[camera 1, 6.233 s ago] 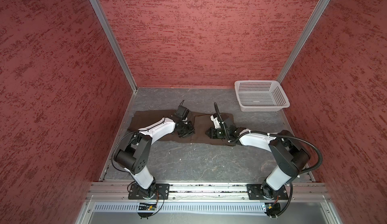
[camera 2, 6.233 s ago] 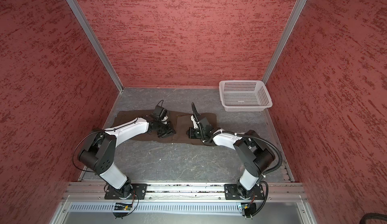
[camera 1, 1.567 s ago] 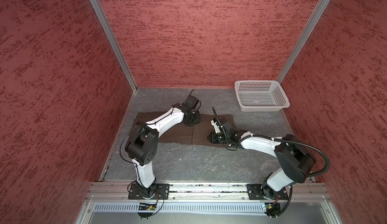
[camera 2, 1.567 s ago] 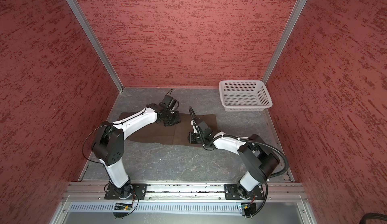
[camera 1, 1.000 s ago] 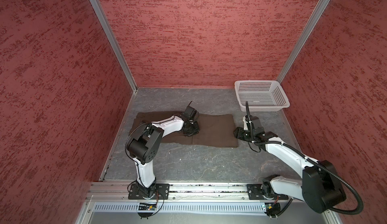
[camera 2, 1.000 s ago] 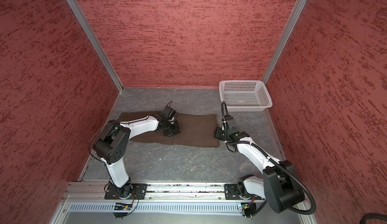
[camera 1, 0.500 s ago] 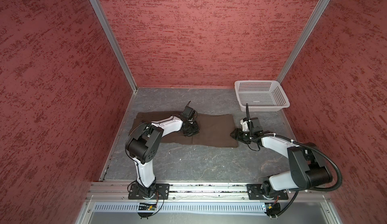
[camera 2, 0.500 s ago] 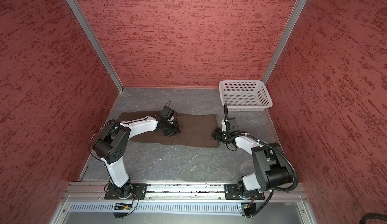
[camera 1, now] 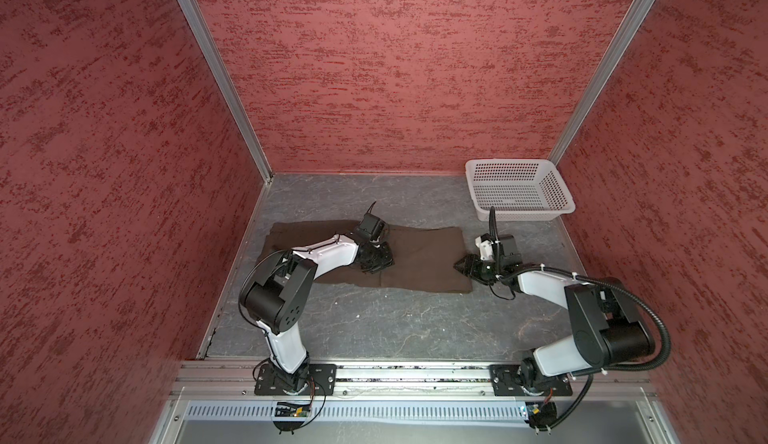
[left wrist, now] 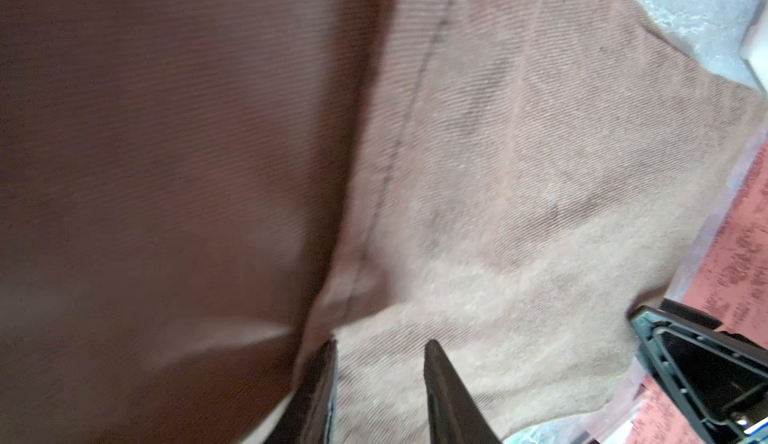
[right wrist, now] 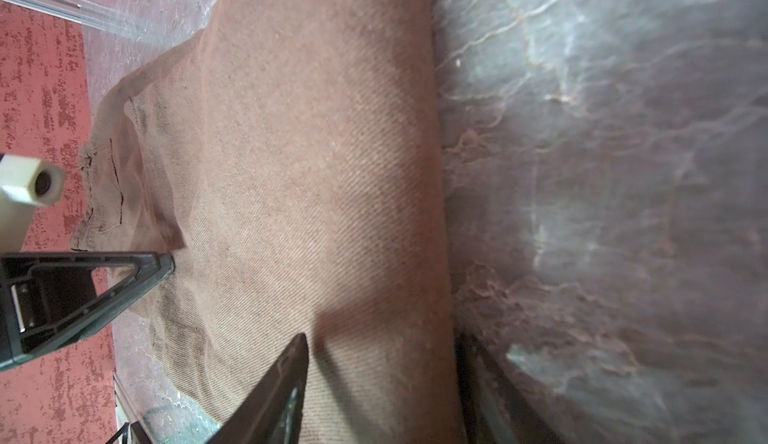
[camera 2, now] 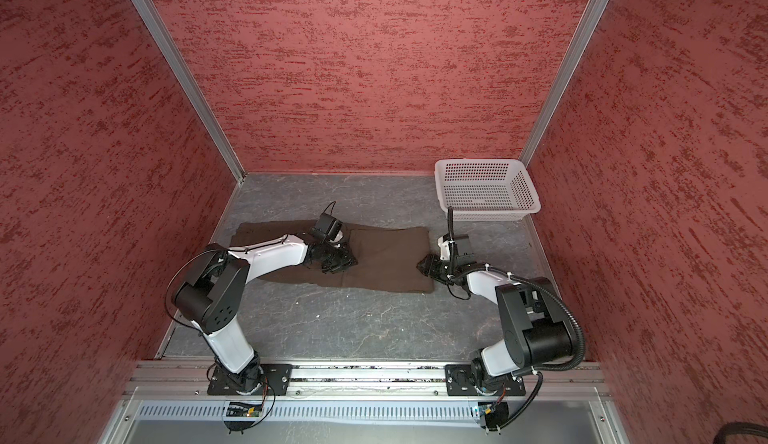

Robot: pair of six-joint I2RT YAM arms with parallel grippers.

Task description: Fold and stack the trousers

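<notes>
Trousers look plain in both top views; wrist views reveal twill.

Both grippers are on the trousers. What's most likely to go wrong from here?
1. The right gripper is open, straddling the trousers at their edge; closing may pinch only the top layer, and the fold could splay.
2. The left gripper is open beside a raised crease mid-cloth; pulling away might drag it and bunch the fold.
3. The basket sits close behind the right gripper; a lifting swing may clip it.
</notes>
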